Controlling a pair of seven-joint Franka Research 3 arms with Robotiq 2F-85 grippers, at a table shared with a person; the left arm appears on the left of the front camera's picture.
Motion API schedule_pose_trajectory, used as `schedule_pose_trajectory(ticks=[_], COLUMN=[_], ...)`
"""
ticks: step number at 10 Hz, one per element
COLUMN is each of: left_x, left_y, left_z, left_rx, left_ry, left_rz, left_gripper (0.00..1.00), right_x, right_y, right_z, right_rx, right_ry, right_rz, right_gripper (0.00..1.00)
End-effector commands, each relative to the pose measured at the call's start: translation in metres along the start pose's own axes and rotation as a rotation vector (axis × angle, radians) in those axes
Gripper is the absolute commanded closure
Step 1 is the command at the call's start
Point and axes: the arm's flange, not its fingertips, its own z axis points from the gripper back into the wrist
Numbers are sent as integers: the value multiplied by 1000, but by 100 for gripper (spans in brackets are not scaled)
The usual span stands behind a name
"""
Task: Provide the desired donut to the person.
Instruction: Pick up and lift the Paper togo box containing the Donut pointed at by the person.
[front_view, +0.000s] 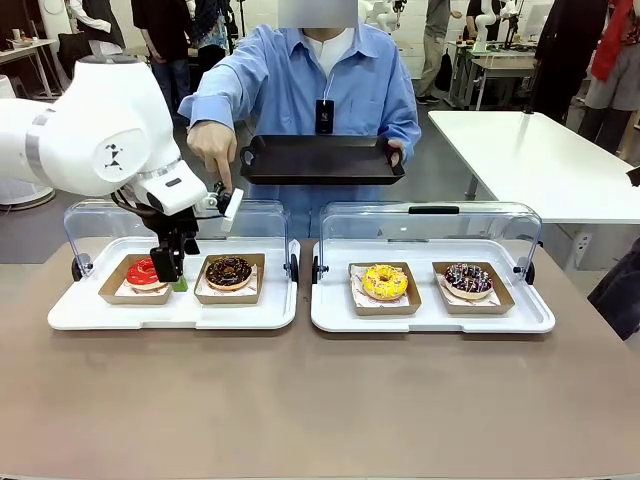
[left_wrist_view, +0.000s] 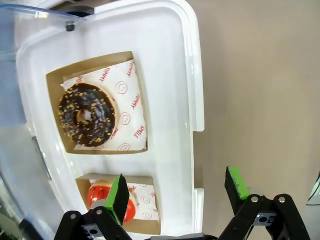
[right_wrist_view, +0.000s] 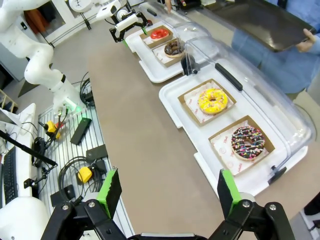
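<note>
Left gripper (left_wrist_view: 175, 180) spread wide, empty, low by the red donut (front_view: 143, 271) | right gripper (right_wrist_view: 169, 176) gaping, empty, well back | person's finger (front_view: 224, 180) points down over chocolate donut (front_view: 229, 270), right box of left tray (front_view: 170, 318) | likely light, soft, icing smears: pinch the cardboard box (left_wrist_view: 54, 82) edge instead.

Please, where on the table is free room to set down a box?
Free: the bare table strip before the left tray and right tray. Crowded: the left tray, where the left end effector hangs by the red donut.
</note>
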Motion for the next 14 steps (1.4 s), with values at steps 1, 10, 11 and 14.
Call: schedule_pose_trajectory(ticks=[1,10,11,14], left_x=[2,3,2,0], left_y=[8,42,44,49], left_z=[-17,-76,-80,-86], left_rx=[-32,-92,-84,-80], left_ry=[41,-10,-7,-13], left_rz=[-23,23,21,24], left_gripper=[0,0,0,0], right_x=[0,0,0,0], right_y=[0,0,0,0], right_z=[0,0,0,0], right_rx=[4,4,4,4], right_ry=[-4,-4,-4,-4], right_rz=[4,4,4,4], right_gripper=[0,0,0,0])
